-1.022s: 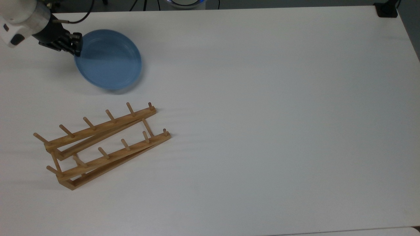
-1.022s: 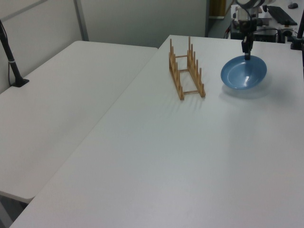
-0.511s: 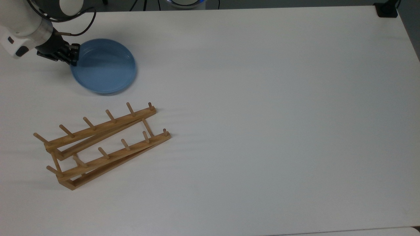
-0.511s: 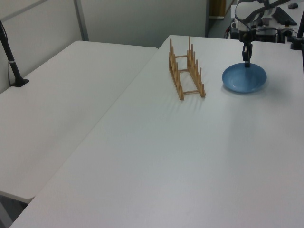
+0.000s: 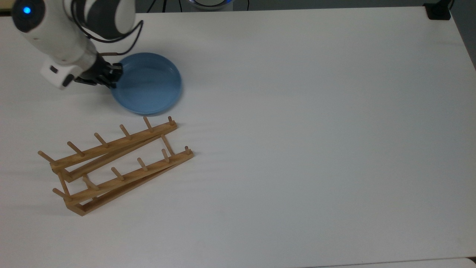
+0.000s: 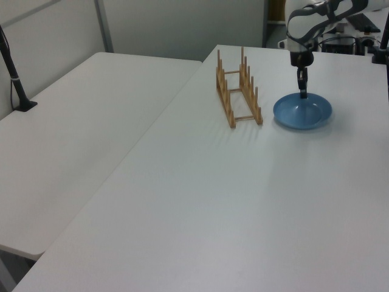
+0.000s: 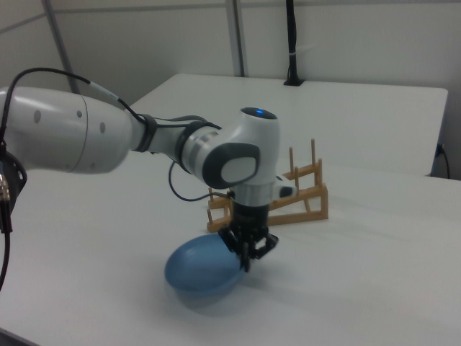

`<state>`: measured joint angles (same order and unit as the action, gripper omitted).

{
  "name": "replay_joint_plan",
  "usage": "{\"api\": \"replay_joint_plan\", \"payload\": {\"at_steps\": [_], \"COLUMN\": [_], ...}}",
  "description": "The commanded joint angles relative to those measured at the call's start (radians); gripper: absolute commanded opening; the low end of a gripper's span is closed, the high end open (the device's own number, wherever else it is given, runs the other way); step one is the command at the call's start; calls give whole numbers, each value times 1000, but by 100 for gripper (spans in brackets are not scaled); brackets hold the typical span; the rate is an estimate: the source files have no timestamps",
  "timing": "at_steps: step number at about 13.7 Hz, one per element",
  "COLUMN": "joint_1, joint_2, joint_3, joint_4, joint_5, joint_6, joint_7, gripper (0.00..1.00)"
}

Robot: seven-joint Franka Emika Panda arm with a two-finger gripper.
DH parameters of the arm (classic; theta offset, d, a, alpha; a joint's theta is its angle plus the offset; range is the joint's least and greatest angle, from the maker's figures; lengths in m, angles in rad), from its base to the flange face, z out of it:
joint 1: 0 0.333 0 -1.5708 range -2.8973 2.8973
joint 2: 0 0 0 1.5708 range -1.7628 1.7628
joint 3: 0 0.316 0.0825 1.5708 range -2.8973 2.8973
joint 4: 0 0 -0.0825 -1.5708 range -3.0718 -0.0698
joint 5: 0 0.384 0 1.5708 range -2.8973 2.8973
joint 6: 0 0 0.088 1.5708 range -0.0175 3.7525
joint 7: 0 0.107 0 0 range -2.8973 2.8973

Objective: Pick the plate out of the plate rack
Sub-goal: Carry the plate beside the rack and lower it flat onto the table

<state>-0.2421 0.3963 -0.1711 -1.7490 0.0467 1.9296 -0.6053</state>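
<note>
The light-blue plate (image 5: 148, 83) is out of the rack, low over the white table, between the rack and the table's far edge in the top view. My gripper (image 5: 115, 76) is shut on the plate's rim, on the top view's left side. In the left view the gripper (image 6: 303, 93) comes down on the far rim of the plate (image 6: 304, 114). The right view shows the plate (image 7: 198, 270) slightly tilted, hanging from the gripper (image 7: 247, 263). The wooden plate rack (image 5: 115, 163) stands with nothing between its pegs, a short gap from the plate; it also appears as the rack (image 6: 238, 91) and the rack (image 7: 288, 194).
The white table (image 5: 297, 149) stretches wide to the top view's right. A black clamp base (image 5: 438, 11) sits at its far right corner. In the left view a second table (image 6: 73, 140) adjoins, with a black pole (image 6: 15, 79) on it.
The gripper has carried the plate toward the top view's right and closer to the rack, and the plate now hangs lower and flatter. The rack has not moved.
</note>
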Motion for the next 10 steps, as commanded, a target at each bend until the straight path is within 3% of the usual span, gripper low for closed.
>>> {"api": "replay_joint_plan", "payload": {"at_steps": [1, 5, 6, 7, 9, 10], "joint_1": [93, 113, 113, 113, 113, 112], "joint_2": [-25, -30, -30, -30, -28, -31], "joint_3": [-2, 34, 48, 59, 67, 67], "joint_4": [-38, -47, -49, -49, -49, -46], "joint_5": [-24, -25, -24, -25, -25, -25], "joint_6": [-27, -70, -72, -70, -69, -70], "joint_7": [67, 79, 87, 108, 125, 127], "gripper": [6, 8, 14, 30, 92, 100]}}
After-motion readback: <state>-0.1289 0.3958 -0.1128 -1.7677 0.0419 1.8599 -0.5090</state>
